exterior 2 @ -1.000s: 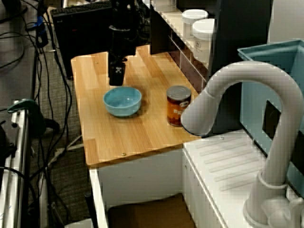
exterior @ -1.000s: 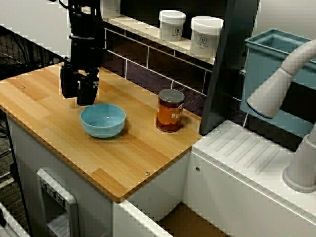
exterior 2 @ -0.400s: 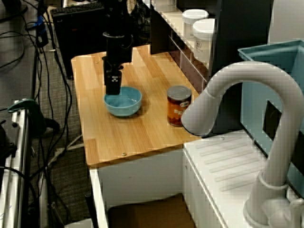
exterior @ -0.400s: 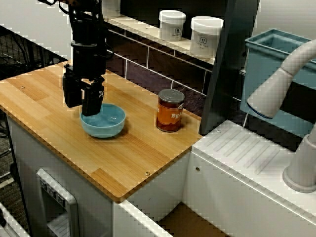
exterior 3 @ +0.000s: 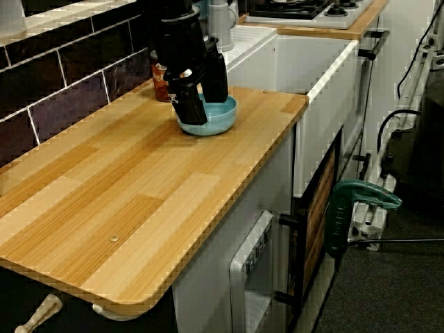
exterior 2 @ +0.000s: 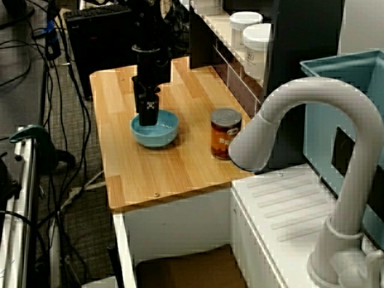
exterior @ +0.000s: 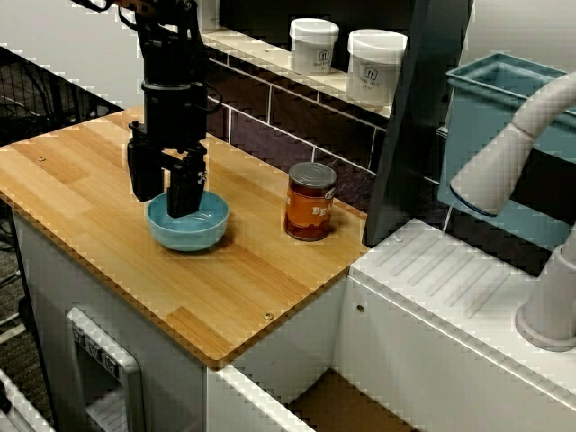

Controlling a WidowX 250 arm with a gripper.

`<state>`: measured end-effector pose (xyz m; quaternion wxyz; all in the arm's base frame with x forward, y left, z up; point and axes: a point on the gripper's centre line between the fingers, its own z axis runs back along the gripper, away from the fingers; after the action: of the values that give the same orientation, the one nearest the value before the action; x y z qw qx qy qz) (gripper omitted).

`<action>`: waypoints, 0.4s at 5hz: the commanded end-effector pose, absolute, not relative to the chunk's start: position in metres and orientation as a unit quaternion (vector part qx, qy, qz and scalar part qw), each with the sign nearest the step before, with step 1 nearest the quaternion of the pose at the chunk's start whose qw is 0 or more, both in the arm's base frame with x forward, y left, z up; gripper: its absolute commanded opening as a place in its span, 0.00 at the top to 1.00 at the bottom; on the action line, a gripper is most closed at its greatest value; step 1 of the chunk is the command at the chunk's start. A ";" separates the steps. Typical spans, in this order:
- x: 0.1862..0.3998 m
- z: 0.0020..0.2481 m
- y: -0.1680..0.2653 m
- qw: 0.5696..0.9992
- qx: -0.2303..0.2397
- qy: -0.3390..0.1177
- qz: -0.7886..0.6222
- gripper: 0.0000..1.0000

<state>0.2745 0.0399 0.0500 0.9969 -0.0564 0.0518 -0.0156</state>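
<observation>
Counter-end view: claw (exterior 3: 206,107) straddles rim of bowl (exterior 3: 223,119).

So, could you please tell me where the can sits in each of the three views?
Shelf view: can centre, right of the bowl.
Faucet view: can centre, right of the bowl, beside the faucet.
Counter-end view: can upper left, half hidden behind the gripper.
Shared landmark: the bowl.

Gripper (exterior: 164,203) vertical, jaws seemingly apart
</observation>
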 end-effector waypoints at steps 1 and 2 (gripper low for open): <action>0.279 0.048 0.029 0.998 -0.047 0.037 -0.017 0.00; 0.272 0.051 0.021 0.997 -0.052 0.043 -0.023 0.00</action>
<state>0.2689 0.0165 0.0388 0.9958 -0.0559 0.0699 -0.0205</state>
